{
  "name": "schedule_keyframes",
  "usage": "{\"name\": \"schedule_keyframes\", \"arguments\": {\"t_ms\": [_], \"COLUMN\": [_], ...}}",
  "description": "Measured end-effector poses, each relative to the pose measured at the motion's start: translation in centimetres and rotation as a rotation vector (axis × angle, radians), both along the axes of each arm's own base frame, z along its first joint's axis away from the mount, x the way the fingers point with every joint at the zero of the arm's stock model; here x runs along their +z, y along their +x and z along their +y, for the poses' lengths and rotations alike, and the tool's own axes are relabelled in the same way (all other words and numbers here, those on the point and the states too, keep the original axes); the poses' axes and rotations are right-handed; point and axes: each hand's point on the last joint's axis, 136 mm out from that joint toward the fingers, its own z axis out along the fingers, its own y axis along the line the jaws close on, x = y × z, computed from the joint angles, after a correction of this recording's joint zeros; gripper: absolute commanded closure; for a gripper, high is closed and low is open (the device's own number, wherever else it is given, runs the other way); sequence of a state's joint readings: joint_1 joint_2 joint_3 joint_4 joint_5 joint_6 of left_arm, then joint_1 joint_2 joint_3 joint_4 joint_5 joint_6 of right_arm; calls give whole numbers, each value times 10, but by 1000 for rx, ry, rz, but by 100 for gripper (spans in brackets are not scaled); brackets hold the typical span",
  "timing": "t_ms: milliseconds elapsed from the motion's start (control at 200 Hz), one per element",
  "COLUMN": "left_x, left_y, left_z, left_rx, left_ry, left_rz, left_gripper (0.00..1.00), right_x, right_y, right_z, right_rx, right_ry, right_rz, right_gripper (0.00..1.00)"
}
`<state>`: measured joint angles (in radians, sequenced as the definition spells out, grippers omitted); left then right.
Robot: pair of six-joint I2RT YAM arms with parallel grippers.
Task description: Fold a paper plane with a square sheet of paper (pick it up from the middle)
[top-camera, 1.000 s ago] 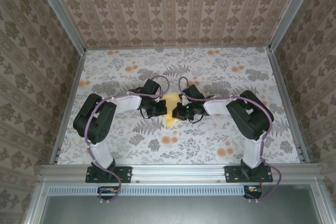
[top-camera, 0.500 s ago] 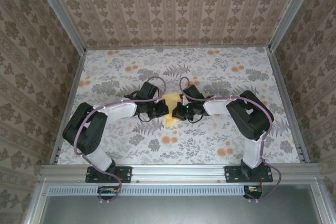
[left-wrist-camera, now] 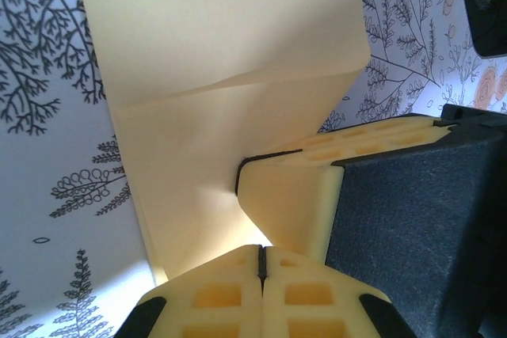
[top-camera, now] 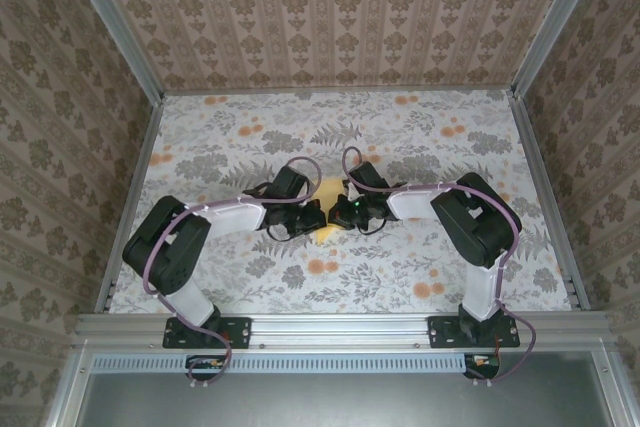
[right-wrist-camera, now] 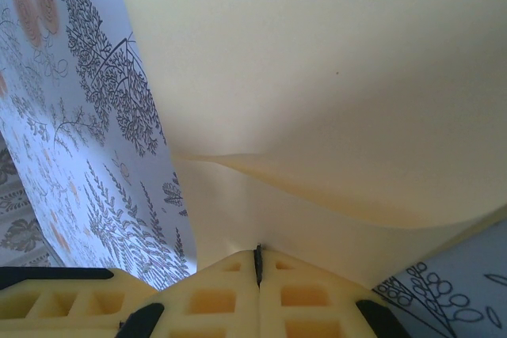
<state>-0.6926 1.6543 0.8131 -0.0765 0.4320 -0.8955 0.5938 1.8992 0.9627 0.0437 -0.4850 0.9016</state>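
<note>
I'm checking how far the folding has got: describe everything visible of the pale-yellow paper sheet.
The thin, plain pale-yellow paper sheet lies mid-table on the floral-printed table surface, unprinted and matte. One part rests flat; the other bends up along a soft ridge. Its raised edge appears pinched by the shut left claw and the shut right claw.

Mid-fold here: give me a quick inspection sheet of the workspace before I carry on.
Surface: floral-print table, flat.
Job's things: square sheet of paper, pale yellow, between the arms, bent up along a crease; not yet a plane.
Clutter: nothing seen.
Pincers: left pincer shut, right pincer shut; both apparently pinching the sheet.
Cables: purple cables loop over both wrists.
Surroundings: patterned walls; metal frame rail at the near edge.
</note>
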Motion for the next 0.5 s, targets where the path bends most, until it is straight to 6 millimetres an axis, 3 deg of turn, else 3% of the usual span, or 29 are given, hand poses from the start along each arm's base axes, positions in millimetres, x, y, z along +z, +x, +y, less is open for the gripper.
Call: {"name": "schedule_keyframes", "arguments": {"t_ms": [500], "left_x": [-19], "left_y": [-19], "left_z": [9], "left_rx": [-13], "left_ry": [31], "left_rz": [41], "left_gripper": [99], "right_x": [0], "right_y": [0], "right_z": [0], "right_rx": [-10], "right_ry": [2], "right_rz": [8], "right_gripper": [98]}}
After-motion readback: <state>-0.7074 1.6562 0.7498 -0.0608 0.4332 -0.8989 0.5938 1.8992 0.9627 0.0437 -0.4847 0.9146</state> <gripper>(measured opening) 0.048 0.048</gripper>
